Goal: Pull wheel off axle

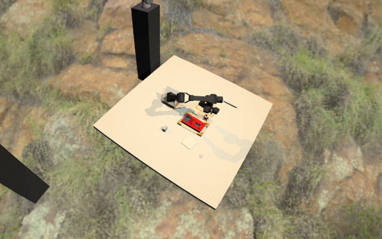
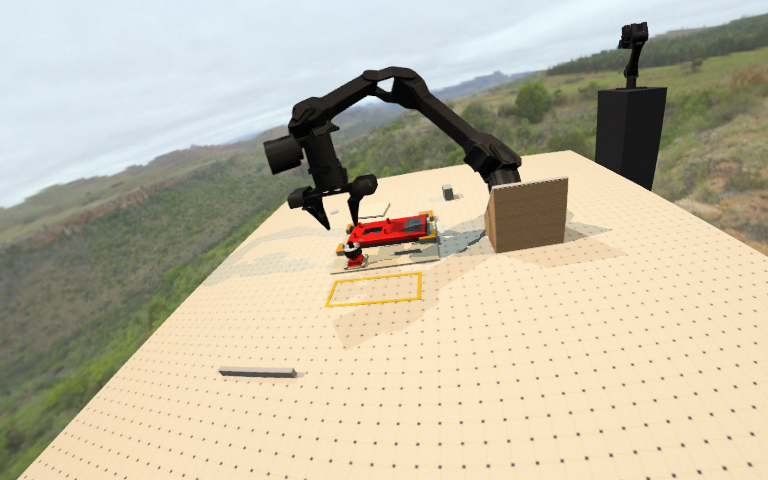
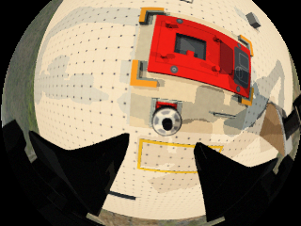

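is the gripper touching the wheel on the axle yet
Apart. The exterior view shows the open gripper hanging above the wheel, with table and red board visible between the fingertips and the wheel.

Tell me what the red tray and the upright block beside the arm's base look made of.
Red tray: looks like moulded plastic, going by its uniform bright red, matte faces and crisp recesses; painted metal is possible. Upright block: looks like cardboard or unfinished wood, tan and dull, with fine horizontal lines across its face.
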You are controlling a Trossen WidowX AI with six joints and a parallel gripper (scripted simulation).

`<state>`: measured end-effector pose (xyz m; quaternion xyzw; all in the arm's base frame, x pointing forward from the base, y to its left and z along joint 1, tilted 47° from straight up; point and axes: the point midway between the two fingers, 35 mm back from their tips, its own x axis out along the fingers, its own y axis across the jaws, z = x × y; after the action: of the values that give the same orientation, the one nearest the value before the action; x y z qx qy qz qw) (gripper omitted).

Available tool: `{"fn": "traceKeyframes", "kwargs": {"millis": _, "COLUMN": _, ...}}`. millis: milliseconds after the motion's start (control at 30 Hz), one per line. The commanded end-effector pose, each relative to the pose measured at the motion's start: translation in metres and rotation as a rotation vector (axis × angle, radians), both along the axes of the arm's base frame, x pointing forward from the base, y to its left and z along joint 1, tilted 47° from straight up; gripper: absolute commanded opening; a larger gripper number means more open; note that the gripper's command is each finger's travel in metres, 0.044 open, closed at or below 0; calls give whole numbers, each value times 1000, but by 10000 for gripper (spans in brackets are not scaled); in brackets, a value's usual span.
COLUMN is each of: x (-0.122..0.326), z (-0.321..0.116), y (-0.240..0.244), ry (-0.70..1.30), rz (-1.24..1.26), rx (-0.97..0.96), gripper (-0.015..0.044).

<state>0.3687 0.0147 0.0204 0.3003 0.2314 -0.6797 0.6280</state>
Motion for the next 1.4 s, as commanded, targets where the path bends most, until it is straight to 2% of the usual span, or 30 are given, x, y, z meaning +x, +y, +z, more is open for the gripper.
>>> {"fn": "traceKeyframes", "kwargs": {"millis": 0, "x": -3, "z": -15, "y": -16, "ry": 12, "rz": 0, "rx": -6, "gripper": 300}}
{"fn": "traceKeyframes", "kwargs": {"millis": 433, "x": -8, "z": -42, "y": -45, "ry": 12, "rz": -1, "rx": -10, "gripper": 300}}
{"fn": "traceKeyframes", "kwargs": {"millis": 533, "x": -7, "z": -39, "y": -44, "ry": 8, "rz": -10, "rx": -6, "gripper": 221}}
{"fn": "traceKeyframes", "kwargs": {"millis": 833, "x": -7, "z": -39, "y": -44, "ry": 8, "rz": -10, "rx": -6, "gripper": 161}}
{"fn": "traceKeyframes", "kwargs": {"millis": 1033, "x": -7, "z": -39, "y": -43, "ry": 8, "rz": -10, "rx": -6, "gripper": 4}}
{"fn": "traceKeyframes", "kwargs": {"millis": 1367, "x": -6, "z": -36, "y": -41, "ry": 8, "rz": -9, "rx": -6, "gripper": 0}}
